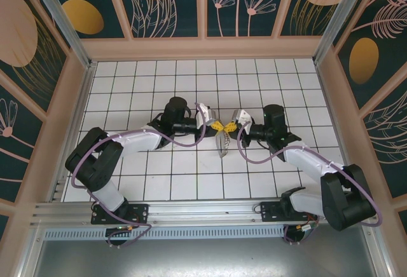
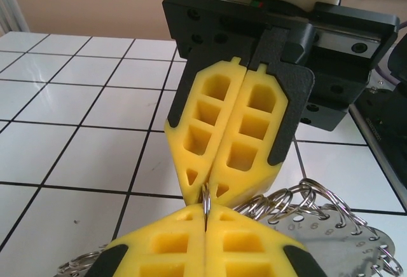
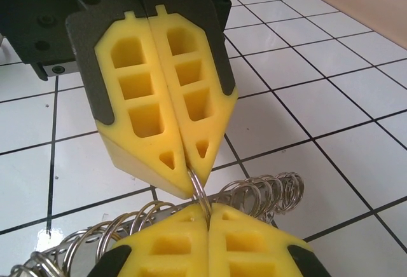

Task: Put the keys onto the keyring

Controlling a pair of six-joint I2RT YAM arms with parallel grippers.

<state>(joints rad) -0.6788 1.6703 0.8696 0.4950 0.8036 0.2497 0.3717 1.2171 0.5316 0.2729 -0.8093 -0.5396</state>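
Top view: bare white tiles [image 1: 159,182] lie all around, with the walls [image 1: 203,48] well apart. In the middle, the left gripper [image 1: 215,126] and right gripper [image 1: 229,126] meet tip to tip, both pinching the silver keyring [image 1: 222,145].
Left wrist: its ring looks thin.
Right wrist: shiny loops [image 3: 261,191] bunch just beside.

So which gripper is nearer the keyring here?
Neither, it's a tie: left gripper and right gripper meet tip to tip, both shut on one thin loop of the keyring.

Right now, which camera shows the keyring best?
The left wrist view: the keyring shows its wire loops sharply, beside a numbered metal plate. The right wrist view shows a row of loops; the top view, a tiny silver shape.
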